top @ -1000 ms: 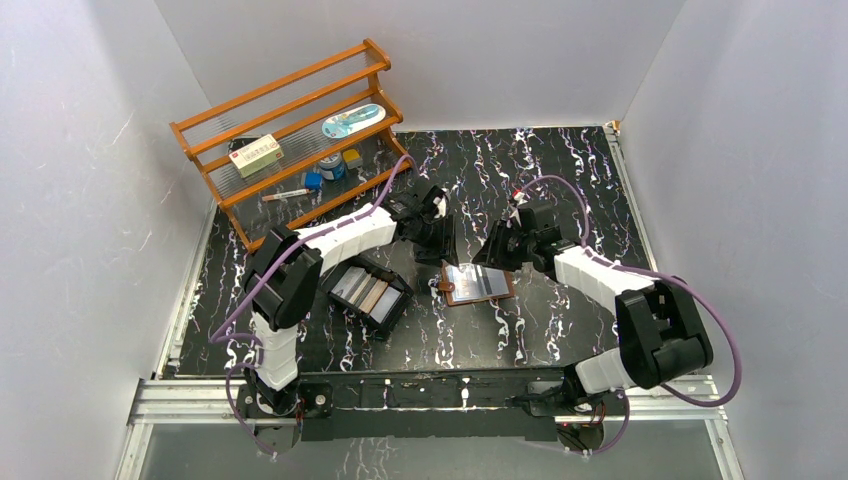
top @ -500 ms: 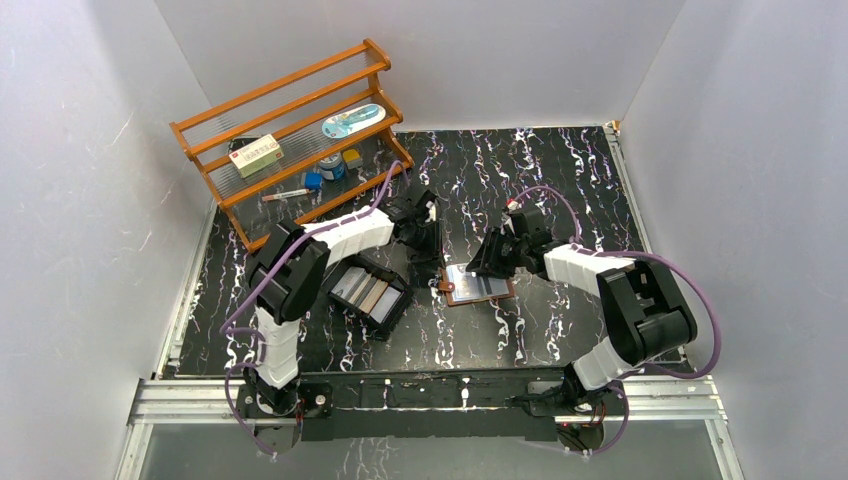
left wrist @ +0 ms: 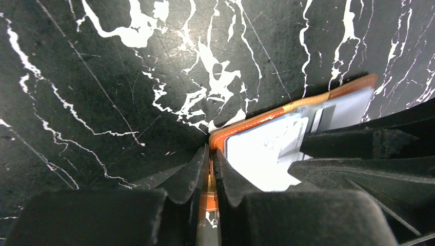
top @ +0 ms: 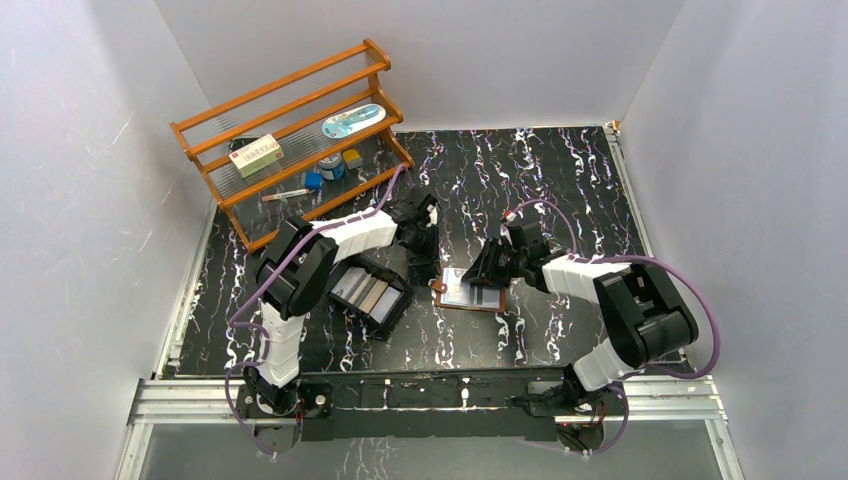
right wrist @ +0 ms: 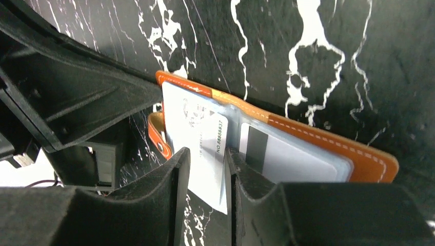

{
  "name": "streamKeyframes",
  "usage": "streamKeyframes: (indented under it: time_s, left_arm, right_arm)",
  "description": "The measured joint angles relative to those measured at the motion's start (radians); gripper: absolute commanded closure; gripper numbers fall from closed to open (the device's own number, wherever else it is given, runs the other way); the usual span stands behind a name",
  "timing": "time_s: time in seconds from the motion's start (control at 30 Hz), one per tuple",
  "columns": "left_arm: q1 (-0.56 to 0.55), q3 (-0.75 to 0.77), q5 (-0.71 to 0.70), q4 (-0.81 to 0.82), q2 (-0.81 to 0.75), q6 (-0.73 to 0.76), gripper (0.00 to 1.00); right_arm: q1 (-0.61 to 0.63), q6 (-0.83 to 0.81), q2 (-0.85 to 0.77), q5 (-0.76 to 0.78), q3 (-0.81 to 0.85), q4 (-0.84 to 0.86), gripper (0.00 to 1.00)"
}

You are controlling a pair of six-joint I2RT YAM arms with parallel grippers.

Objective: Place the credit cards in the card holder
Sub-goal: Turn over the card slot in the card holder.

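With the left gripper [left wrist: 211,169] pinching the card holder [right wrist: 328,148] edge, the right gripper [right wrist: 208,169], part open over a white card [right wrist: 202,138], should push slowly.

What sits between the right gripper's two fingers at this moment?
A white credit card, partly slid into the open card holder, stands between the right gripper fingers; the right wrist view shows it.

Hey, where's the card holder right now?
In the top view the card holder lies open mid-table between the left gripper and right gripper, just right of the black tray.
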Motion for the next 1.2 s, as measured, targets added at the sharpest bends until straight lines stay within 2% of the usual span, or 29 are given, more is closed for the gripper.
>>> streamKeyframes:
  time_s: [0.1, 0.23, 0.3, 0.57, 0.67, 0.87, 1.2]
  left_arm:
    - [0.000, 0.004, 0.013, 0.002, 0.004, 0.008, 0.89]
    - [-0.001, 0.028, 0.029, -0.009, 0.015, 0.013, 0.73]
    - [-0.001, 0.043, 0.043, -0.019, 0.015, 0.018, 0.69]
    - [-0.009, 0.084, 0.136, -0.032, 0.008, 0.016, 0.65]
    - [-0.027, 0.085, 0.151, -0.033, 0.008, 0.012, 0.61]
    - [-0.050, 0.085, 0.172, -0.034, 0.008, 0.005, 0.59]
    - [-0.049, 0.066, 0.125, -0.030, 0.008, 0.016, 0.56]
  right_arm:
    - [0.002, 0.017, -0.029, -0.006, -0.028, -0.002, 0.63]
    - [0.006, 0.009, -0.075, 0.023, -0.030, -0.053, 0.62]
    - [0.006, 0.000, -0.101, 0.046, -0.027, -0.089, 0.62]
    - [0.006, -0.025, -0.168, 0.124, -0.009, -0.216, 0.64]
    - [0.006, -0.031, -0.172, 0.142, -0.009, -0.232, 0.68]
    - [0.006, -0.038, -0.171, 0.151, -0.010, -0.242, 0.69]
    - [0.006, -0.034, -0.171, 0.147, -0.034, -0.230, 0.71]
